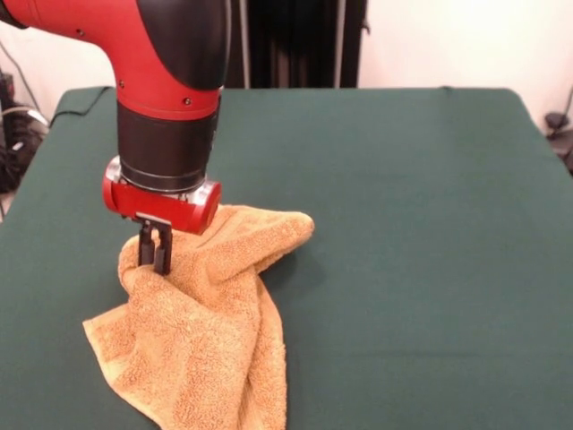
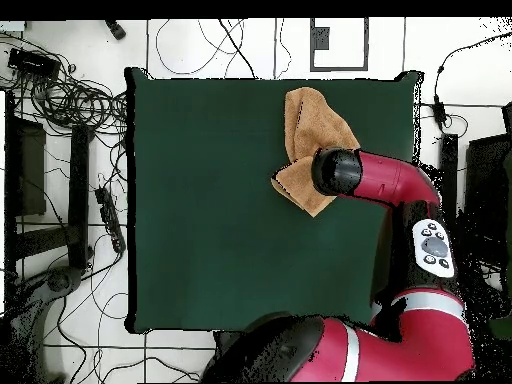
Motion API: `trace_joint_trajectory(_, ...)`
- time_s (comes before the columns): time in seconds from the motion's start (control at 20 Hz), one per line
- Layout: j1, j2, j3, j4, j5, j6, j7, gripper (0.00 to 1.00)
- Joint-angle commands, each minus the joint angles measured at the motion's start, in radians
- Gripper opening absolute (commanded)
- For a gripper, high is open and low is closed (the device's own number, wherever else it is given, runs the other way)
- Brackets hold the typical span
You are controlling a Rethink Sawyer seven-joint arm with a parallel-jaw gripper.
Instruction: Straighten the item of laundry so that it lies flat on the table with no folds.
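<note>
tool (image 1: 154,255) pinches the towel (image 1: 210,336) at its 10 o'clock fold; a weak pinch could slip, leaving it bunched on the worktop (image 1: 421,224).

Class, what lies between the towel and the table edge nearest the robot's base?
Overhead view: only bare green table between the towel and that edge, though the arm overhangs part.

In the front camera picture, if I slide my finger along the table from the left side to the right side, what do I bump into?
Green table → the robot's pincer, pinching the towel → orange towel → more bare green table.
</note>
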Motion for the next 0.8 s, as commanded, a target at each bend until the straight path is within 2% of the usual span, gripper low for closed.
trace_joint_trajectory(0.05,0.043,-0.003,0.107,0.087,0.032,-0.046,0.119,0.0)
trace_joint_trajectory(0.3,0.047,-0.029,0.099,0.115,0.041,-0.032,0.135,0.0)
trace_joint_trajectory(0.55,0.051,-0.176,0.077,0.266,0.064,0.055,0.137,0.0)
trace_joint_trajectory(0.8,0.063,-0.305,0.043,0.365,0.077,0.174,0.106,0.0)
